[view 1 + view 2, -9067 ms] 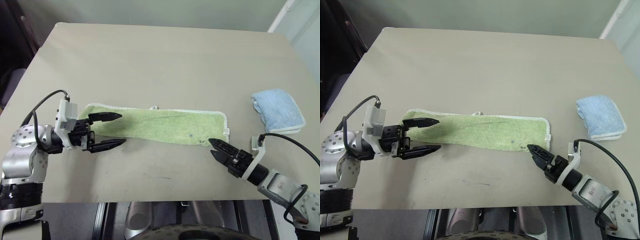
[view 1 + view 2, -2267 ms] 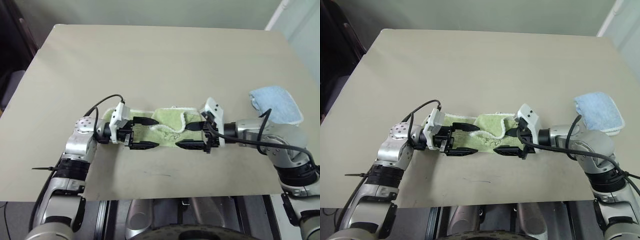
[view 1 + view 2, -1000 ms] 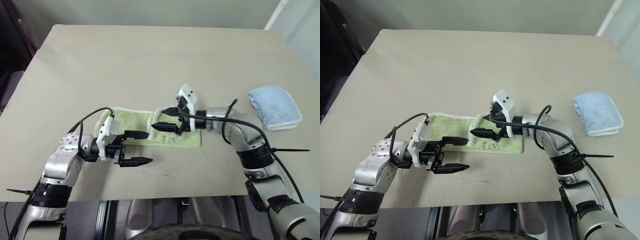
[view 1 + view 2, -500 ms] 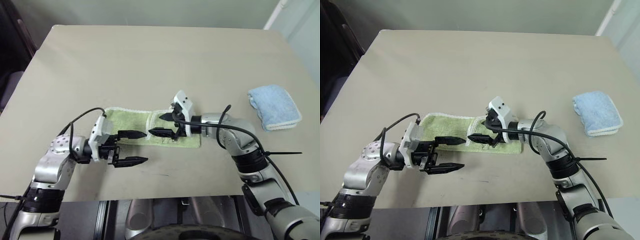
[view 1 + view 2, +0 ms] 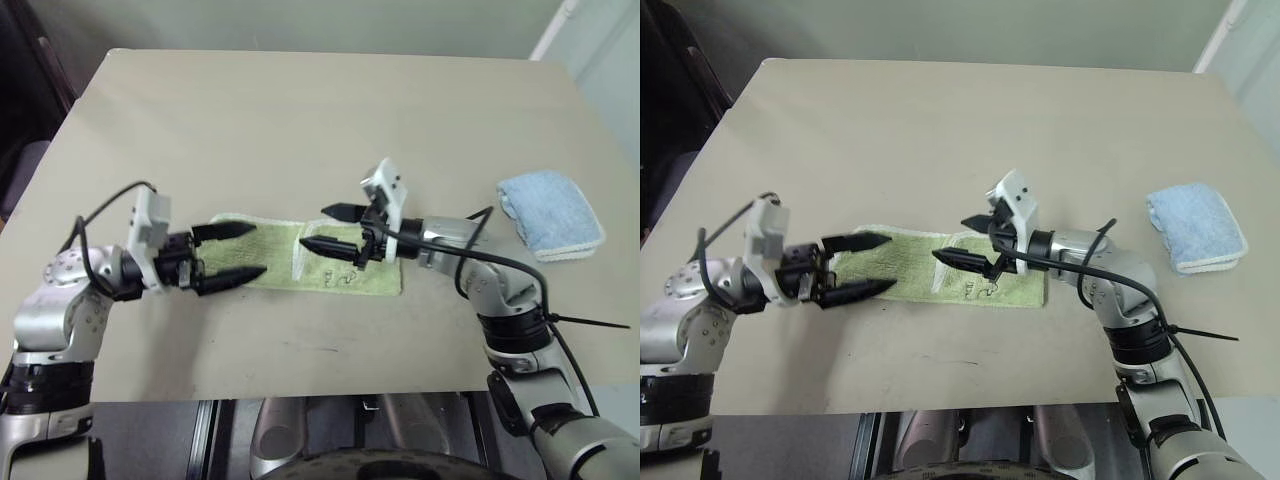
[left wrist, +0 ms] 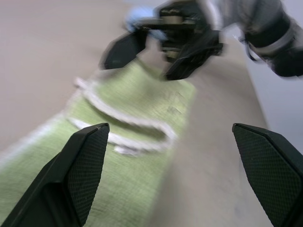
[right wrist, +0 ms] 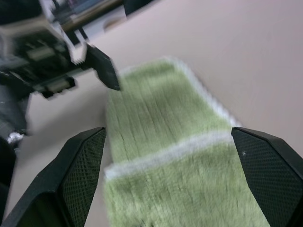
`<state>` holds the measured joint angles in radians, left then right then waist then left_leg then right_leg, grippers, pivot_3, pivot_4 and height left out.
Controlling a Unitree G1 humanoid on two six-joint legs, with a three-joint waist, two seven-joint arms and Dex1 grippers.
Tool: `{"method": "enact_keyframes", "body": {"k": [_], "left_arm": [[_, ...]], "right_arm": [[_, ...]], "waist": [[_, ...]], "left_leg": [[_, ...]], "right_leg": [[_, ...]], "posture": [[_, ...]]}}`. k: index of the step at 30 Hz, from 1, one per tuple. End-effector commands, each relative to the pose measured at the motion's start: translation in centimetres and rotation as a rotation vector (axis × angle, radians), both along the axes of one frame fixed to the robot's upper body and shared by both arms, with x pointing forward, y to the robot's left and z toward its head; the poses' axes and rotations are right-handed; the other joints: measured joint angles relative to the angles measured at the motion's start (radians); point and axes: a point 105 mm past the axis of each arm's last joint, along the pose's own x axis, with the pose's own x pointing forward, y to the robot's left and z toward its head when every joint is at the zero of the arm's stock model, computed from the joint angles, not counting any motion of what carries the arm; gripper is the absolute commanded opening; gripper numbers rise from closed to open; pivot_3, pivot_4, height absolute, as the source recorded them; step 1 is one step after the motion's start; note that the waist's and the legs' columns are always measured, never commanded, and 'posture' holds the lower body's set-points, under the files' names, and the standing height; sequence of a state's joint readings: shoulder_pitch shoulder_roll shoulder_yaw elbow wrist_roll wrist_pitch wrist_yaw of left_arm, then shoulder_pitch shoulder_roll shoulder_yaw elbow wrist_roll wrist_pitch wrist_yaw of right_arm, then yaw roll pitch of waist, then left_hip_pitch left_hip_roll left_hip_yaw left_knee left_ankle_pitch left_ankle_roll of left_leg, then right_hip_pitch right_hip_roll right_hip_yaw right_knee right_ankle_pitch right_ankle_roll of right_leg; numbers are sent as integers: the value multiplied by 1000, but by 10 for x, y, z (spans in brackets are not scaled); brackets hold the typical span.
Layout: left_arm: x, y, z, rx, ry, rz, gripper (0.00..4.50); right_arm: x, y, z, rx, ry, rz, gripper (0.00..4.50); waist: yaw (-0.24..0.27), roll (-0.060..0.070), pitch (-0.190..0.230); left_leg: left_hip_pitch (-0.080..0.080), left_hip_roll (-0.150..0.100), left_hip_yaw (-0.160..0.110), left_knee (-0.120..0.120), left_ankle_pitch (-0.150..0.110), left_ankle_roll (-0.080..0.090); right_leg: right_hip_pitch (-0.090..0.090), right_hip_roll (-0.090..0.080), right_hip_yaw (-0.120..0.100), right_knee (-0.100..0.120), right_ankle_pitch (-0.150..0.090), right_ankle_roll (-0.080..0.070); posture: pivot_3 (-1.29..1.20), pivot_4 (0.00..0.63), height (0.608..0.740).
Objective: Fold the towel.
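A: What do we see changed around the towel (image 5: 300, 262) since nine seconds back?

B: Then it lay as one long strip across the near part of the desk (image 5: 300, 120). Now its right end is folded over onto its middle, so it is shorter, with a white stitched edge crossing the green cloth where the folded flap stops.

A: And the pincers?

B: The left pincer (image 5: 233, 255) is at the towel's left end, raised above it, with its two black fingers spread wide and nothing between them. A second ago it sat lower, off the towel's near edge. The right pincer (image 5: 328, 228) is over the folded flap, pointing toward the towel's left end, fingers also wide apart and empty. Half a second ago it was closer to the cloth.

A: What else do we have near the towel?

B: A smaller light blue towel (image 5: 551, 213), folded, lies well to the towel's right, near the desk's right edge. The desk is plain beige. Beyond its far edge there is a pale green wall (image 5: 300, 25), and left of the desk the room is dark.
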<state>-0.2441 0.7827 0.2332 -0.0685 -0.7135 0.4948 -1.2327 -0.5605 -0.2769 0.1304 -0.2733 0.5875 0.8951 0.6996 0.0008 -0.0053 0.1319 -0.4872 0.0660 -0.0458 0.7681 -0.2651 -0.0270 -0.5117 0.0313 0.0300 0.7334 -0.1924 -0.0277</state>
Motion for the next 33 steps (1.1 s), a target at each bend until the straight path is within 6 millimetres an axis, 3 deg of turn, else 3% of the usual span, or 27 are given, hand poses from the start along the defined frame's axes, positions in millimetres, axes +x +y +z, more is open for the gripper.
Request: {"method": "enact_keyframes", "body": {"k": [1, 5, 8, 12, 16, 22, 26, 33], "left_arm": [[7, -10, 17, -31, -22, 43, 4500], [16, -33, 17, -58, 18, 82, 4500], [15, -50, 11, -13, -66, 32, 4500], [7, -71, -5, 23, -84, -126, 4500], [4, -84, -6, -14, -65, -232, 3623], [13, -97, -21, 41, -64, -293, 1454], [20, -103, -32, 79, -62, -280, 9], [18, -104, -65, 133, -6, -268, 9]], "right_arm": [[-7, -18, 30, 109, -98, -36, 4477], [-11, -35, 31, 128, -100, -110, 4477], [-14, -47, 23, 119, -69, -152, 4477], [-22, -53, 8, 71, -45, -171, 3577], [-24, -54, 1, 50, -36, -192, 2177], [-15, -52, -12, 19, -26, -239, 69], [-7, -48, -26, -21, -19, -261, 0], [9, -57, -66, -172, -12, -350, 0]], "waist": [[-3, 0, 0], [-3, 0, 0], [-3, 0, 0], [-3, 0, 0], [-3, 0, 0], [-1, 0, 0], [0, 0, 0], [0, 0, 0]], "left_leg": [[0, 0, 0, 0, 0, 0], [2, 0, 1, 0, 0, -1], [5, 0, 1, -1, 1, -1], [9, -1, 1, -2, 1, -1], [12, -1, 1, -2, 1, -2], [12, -1, 1, -1, 1, -2], [13, -1, 0, -1, 0, -1], [12, -1, 0, -1, 0, -1]], "right_leg": [[0, 0, 0, 0, 0, 0], [2, 0, 1, -1, 0, 0], [4, 0, 1, 0, 0, 1], [9, 0, 1, 0, -2, 3], [12, 0, 1, 0, -6, 10], [13, 0, 1, 0, -8, 14], [13, 0, 1, 0, -8, 14], [13, 0, 1, -1, -8, 14]], "posture": [[0, 150, 697], [0, 150, 697], [0, 150, 697], [0, 150, 697], [0, 150, 697], [0, 150, 697], [0, 150, 697], [0, 150, 697]]}}
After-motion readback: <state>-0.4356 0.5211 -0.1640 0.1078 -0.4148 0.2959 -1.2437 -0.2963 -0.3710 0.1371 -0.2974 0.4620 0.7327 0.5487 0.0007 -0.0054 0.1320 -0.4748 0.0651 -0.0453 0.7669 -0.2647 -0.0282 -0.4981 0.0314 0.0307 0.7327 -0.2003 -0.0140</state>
